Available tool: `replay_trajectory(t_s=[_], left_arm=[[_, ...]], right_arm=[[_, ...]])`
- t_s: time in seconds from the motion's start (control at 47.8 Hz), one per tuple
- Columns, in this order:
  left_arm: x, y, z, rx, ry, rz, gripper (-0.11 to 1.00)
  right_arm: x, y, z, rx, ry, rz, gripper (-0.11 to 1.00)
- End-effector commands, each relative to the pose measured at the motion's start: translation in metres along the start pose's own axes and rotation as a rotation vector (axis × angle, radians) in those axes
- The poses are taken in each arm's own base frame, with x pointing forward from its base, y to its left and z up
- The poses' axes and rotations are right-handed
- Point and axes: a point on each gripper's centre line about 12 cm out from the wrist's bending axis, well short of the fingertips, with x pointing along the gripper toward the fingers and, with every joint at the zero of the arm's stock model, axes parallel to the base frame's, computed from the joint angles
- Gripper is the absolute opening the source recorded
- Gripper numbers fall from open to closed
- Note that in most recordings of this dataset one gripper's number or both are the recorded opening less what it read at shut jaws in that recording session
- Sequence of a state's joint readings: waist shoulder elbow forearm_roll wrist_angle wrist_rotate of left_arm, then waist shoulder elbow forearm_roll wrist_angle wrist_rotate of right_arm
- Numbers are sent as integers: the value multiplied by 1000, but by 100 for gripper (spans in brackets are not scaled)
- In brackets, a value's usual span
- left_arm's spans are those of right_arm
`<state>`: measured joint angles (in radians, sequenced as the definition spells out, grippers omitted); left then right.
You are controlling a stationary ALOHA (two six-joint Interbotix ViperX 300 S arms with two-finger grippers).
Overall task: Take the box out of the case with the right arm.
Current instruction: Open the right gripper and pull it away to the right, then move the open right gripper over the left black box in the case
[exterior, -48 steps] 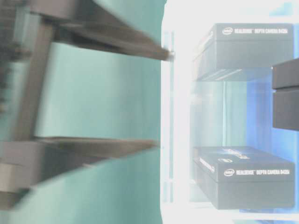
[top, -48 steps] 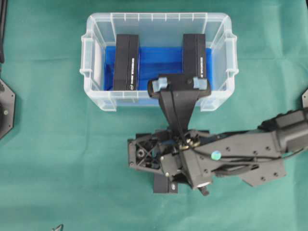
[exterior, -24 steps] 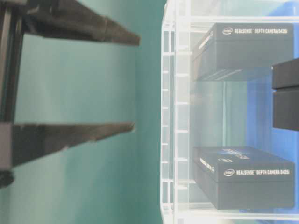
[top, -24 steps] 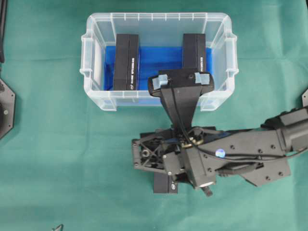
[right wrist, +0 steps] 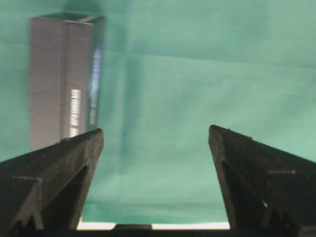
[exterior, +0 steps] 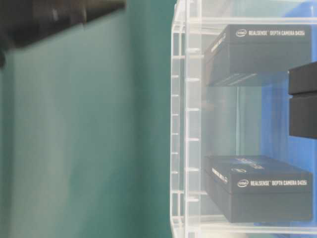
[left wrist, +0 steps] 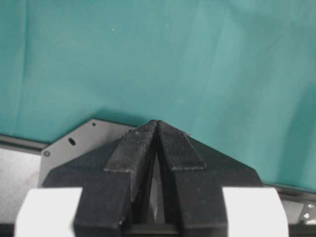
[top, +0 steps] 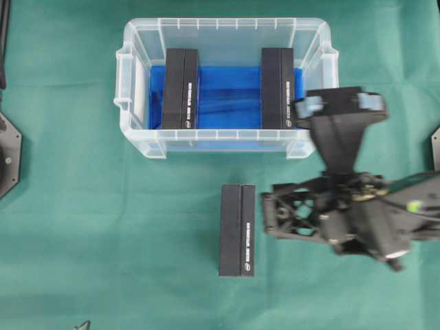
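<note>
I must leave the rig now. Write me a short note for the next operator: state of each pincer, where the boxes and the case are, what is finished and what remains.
Right pincer: open, empty, above the green cloth to the right of the freed box.
Left pincer: shut, holding nothing, parked over bare cloth.
The case sits at the top of the overhead view. Two black boxes stand in it, one left and one right.
One box lies on the cloth in front of the case, apart from both pincers.
Done: one box is out and released.
Left: nothing obvious, unless the other boxes must come out too.

Clear glossy plastic case [top: 223,141], matt black box [top: 237,229], creased green cloth table cover [top: 103,227]
</note>
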<state>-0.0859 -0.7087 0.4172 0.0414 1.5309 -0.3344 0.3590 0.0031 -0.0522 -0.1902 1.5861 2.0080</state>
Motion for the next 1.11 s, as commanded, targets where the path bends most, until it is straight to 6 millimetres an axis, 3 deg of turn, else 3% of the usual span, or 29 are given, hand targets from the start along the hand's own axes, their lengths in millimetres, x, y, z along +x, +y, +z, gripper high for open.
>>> replay_trajectory(t_s=[0.0,0.23,0.46,0.878,1.087], left_arm=[[-3,0,1,0,-14,-1,8],[-3,0,2,1,-13,-1,8],[-3,0,1,3,-13,-1,8],[-2,0,1,0,-10,0,8],[-2,0,2,1,-11,0,8]], right_arm=[[-17,-23,4,4,21,36,87],[-19,-78,8,26,27,36,87],[-19,-119,18,20,38,48,87],[-15,-125,23,14,29,43,87],[-11,-119,42,21,5,40,87]])
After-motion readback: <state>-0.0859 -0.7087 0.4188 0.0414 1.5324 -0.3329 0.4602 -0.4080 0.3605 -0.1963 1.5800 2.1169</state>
